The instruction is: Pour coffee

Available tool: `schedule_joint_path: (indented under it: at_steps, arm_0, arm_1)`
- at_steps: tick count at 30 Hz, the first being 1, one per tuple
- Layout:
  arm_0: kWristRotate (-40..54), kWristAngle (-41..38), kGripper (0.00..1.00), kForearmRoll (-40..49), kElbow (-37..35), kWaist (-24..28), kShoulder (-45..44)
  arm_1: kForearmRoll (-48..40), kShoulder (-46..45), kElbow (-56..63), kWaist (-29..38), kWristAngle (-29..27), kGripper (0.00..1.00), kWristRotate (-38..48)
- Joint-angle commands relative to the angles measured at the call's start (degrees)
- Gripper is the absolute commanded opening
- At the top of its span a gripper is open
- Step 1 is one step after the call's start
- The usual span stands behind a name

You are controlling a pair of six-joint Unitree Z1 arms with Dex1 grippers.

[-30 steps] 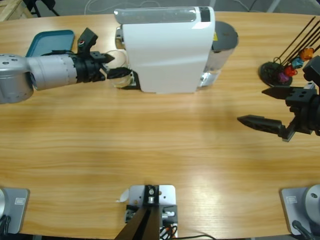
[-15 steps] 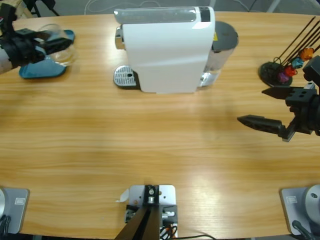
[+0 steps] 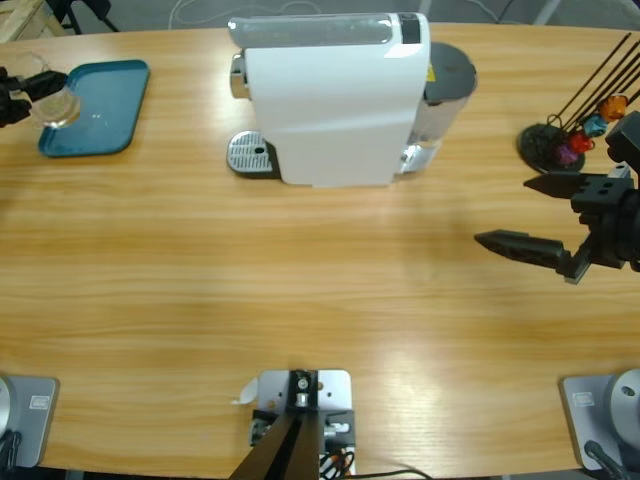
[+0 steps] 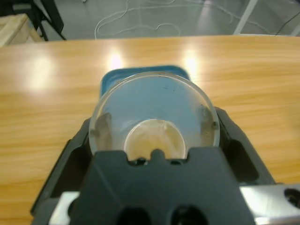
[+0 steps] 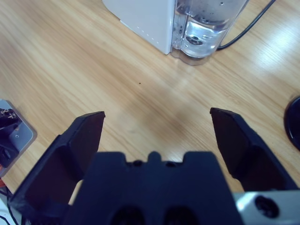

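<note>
Gripping a clear glass (image 4: 154,126), the left gripper (image 4: 154,133) is clenched on its sides; coffee (image 4: 153,139) pools shallowly at the bottom. Just beyond: blue tray (image 4: 143,75). Brewing judged done, set-down remaining. Right gripper (image 5: 157,126) spread wide, empty, facing the coffee machine (image 5: 145,18).
</note>
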Motion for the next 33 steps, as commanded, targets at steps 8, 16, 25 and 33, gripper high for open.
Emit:
schedule_joint_path:
  at_steps: [8, 16, 25, 33]
  arm_0:
    - [-3.76, -1.88, 0.957, -4.08, -2.44, 2.01, 13.03]
    - [-4.43, -2.99, 1.000, -4.00, -1.15, 1.54, 9.55]
    - [-4.43, -3.29, 1.000, 2.65, 3.50, -0.89, -13.25]
    - [-2.32, -4.34, 0.944, 39.02, -3.39, -20.08, -45.67]
  arm_1:
    - [-0.49, -0.46, 1.25, 0.61, -1.17, 1.000, 0.06]
    - [-0.49, -0.47, 1.25, 0.61, -1.15, 1.000, 0.06]
    - [-0.49, 0.28, 1.13, 0.61, -1.14, 1.000, 0.18]
    - [-0.22, 0.33, 1.07, 0.61, -0.96, 1.000, 0.06]
